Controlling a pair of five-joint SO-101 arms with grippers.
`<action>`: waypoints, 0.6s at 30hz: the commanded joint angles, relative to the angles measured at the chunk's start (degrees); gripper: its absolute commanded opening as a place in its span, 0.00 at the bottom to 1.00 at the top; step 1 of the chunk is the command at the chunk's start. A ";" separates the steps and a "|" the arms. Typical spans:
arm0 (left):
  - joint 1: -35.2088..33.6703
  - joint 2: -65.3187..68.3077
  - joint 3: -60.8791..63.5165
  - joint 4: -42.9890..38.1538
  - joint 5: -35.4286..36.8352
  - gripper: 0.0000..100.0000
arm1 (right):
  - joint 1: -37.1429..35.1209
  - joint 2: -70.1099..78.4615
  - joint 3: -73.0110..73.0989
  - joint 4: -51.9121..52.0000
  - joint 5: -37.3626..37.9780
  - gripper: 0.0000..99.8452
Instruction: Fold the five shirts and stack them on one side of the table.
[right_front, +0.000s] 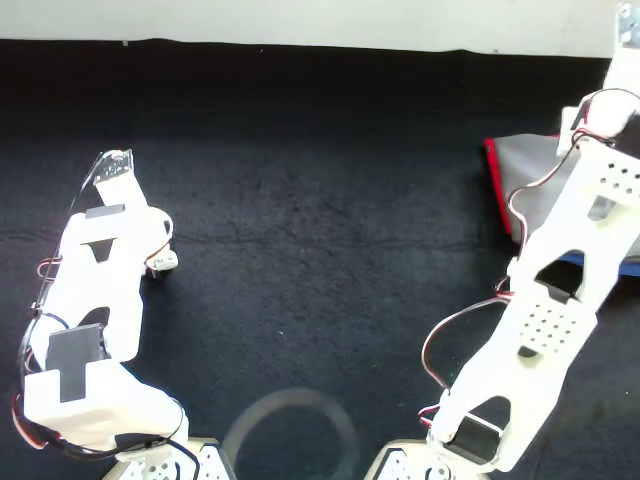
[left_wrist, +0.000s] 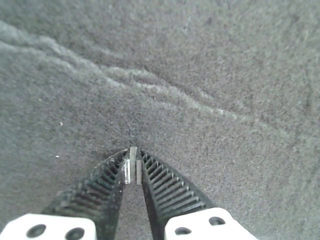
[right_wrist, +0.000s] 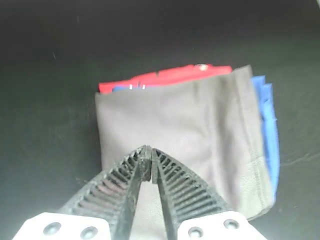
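Observation:
A stack of folded shirts (right_front: 525, 175) lies at the table's right edge, a grey shirt (right_wrist: 180, 130) on top, with a red one (right_wrist: 165, 76) and a blue one (right_wrist: 267, 130) showing at its sides. My right gripper (right_wrist: 150, 162) hovers over the grey shirt, fingers shut with nothing between them. The right arm (right_front: 560, 290) covers much of the stack in the high view. My left gripper (left_wrist: 132, 167) is shut and empty over bare dark cloth at the left of the table (right_front: 110, 170).
The table is covered with a dark cloth (right_front: 320, 230) with faint creases (left_wrist: 165, 90). A pale wall strip (right_front: 300, 20) runs along the far edge. The wide middle of the table lies between the two arms.

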 joint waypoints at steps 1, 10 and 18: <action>-0.31 0.13 -1.54 -0.26 0.62 0.01 | -0.92 -10.68 -0.66 0.75 -8.26 0.01; -0.22 0.13 -1.54 -0.26 0.62 0.01 | -15.34 -44.97 44.62 0.57 -12.66 0.01; 0.92 0.22 -1.45 -0.26 0.62 0.01 | -17.98 -73.89 103.08 -23.43 -12.66 0.01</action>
